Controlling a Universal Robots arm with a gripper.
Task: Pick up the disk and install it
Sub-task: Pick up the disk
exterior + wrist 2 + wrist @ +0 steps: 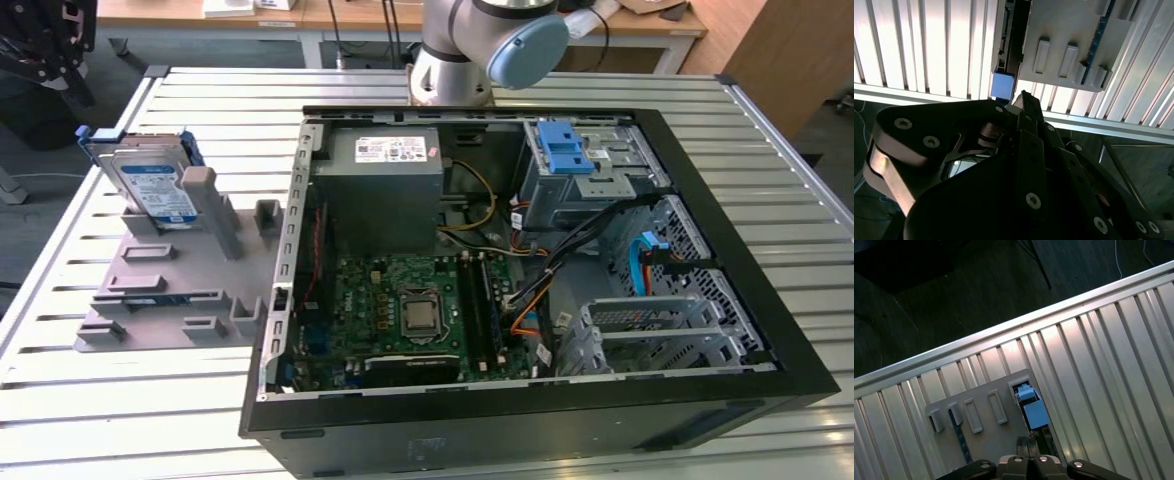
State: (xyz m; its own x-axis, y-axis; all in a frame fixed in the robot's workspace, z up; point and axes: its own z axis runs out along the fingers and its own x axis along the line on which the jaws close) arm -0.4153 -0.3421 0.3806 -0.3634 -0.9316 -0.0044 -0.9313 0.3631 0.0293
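Observation:
The disk (151, 188) stands on edge in a slot of the grey holder (160, 290) on the slatted table, at the exterior view's left of the open computer case (521, 270). It is silver with a white and blue label and a blue frame. Both wrist views look down on the holder from well above, with the disk's blue frame (1035, 414) (1003, 86) seen end-on at the holder's edge. My gripper (1026, 442) (1021, 97) hangs high over that spot, shut, with nothing in it and touching nothing.
Inside the case are a grey power supply (387, 165), the green mainboard (407, 305), loose cables and a metal drive cage with a blue latch (561, 150). The arm's base (454, 60) stands behind the case. The table edge (1004, 335) drops to dark floor.

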